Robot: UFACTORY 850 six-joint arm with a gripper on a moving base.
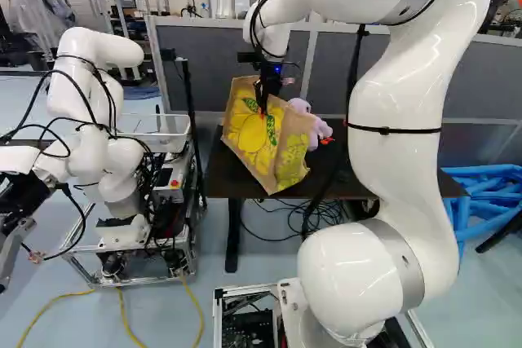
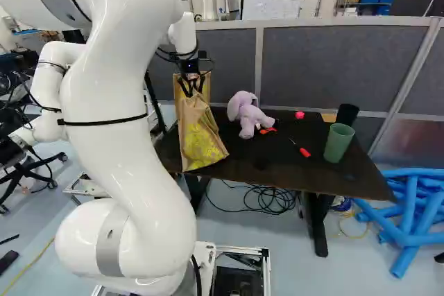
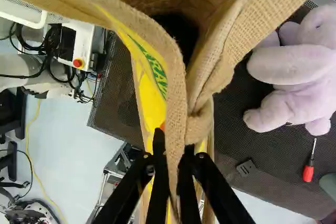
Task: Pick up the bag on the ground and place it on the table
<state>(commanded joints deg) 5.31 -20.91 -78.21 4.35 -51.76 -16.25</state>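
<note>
Bag [image 1: 259,140] opens upward, long axis aslant | claw [image 2: 192,91] pinching its rim [image 3: 177,124] | bottom inside hidden (awfully dark in there)

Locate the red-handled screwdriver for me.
In the right base view, the red-handled screwdriver lies right of centre on the dark table, just left of the green cup and right of the lavender plush toy.

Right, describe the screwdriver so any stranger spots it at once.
Find the dark table before the grey partition. On it, between the lilac plush toy and the green cup, lies a screwdriver. Its shaft and red handle set it apart from the pink lump nearby.
</note>
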